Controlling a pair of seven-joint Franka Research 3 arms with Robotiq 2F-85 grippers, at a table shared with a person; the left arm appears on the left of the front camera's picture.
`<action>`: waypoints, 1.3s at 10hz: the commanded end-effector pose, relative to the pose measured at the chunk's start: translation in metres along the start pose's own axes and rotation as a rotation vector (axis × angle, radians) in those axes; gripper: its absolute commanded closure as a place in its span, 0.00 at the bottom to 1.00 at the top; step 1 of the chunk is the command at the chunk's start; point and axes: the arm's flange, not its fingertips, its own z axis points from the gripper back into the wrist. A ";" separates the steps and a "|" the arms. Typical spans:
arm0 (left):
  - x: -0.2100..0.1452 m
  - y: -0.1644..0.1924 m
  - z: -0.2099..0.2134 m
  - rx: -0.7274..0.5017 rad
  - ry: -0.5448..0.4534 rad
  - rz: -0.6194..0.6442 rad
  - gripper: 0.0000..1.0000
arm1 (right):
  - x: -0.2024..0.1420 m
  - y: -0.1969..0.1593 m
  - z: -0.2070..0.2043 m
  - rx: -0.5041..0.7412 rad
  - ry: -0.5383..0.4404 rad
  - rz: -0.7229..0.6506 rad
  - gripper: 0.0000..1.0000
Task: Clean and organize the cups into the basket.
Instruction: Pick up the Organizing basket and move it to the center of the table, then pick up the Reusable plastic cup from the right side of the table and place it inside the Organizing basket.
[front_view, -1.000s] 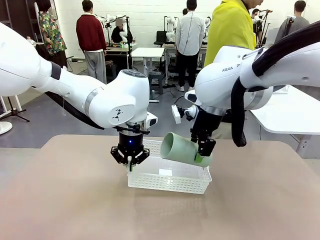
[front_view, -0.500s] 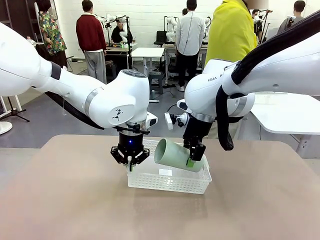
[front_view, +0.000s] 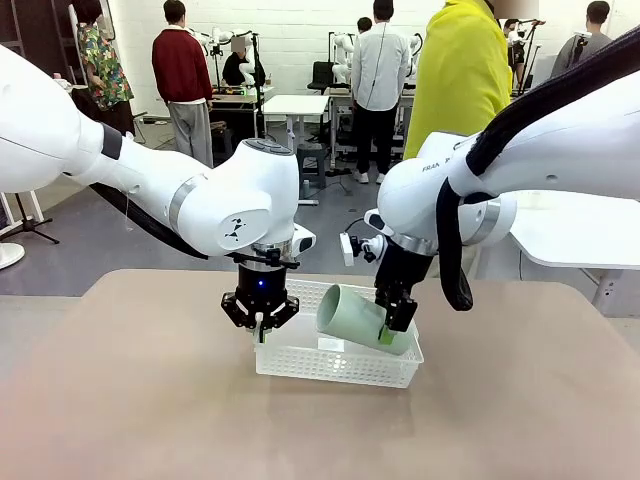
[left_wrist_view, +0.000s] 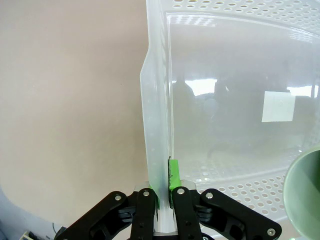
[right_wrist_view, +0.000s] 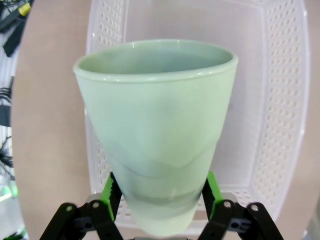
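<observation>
The left pincer (front_view: 260, 325) is clamped shut on the rim of a shallow white lattice-sided plastic basket (front_view: 335, 366) at the basket's 9 o'clock end, its green pads pressed to either side of the thin wall, as the left wrist view (left_wrist_view: 164, 182) confirms. The basket (left_wrist_view: 155, 100) rests at the centre of the tan bench (front_view: 130, 400). At the basket's 3 o'clock end, the right pincer (front_view: 392, 325) grips a tall pale mint green tapered tumbler (front_view: 355, 318) near its base. The tumbler is tipped over, with its open mouth toward 10 o'clock and its base dipping below the basket rim; whether it touches the basket floor cannot be told. From the right wrist, the pincer (right_wrist_view: 161, 187) holds the tumbler (right_wrist_view: 155, 125) above the basket's perforated walls (right_wrist_view: 285, 100). A person in a yellow jacket (front_view: 460, 70) stands at the bench's 12 o'clock side.
</observation>
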 end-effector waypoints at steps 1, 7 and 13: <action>0.000 0.000 -0.001 0.001 0.000 0.001 1.00 | -0.009 0.009 -0.018 -0.007 -0.025 -0.018 0.19; 0.000 0.000 -0.001 0.001 0.000 0.001 1.00 | -0.007 0.013 -0.021 -0.009 -0.052 0.005 0.00; 0.000 0.000 -0.001 0.001 0.000 0.001 1.00 | -0.039 0.059 0.054 -0.158 -0.222 0.064 0.00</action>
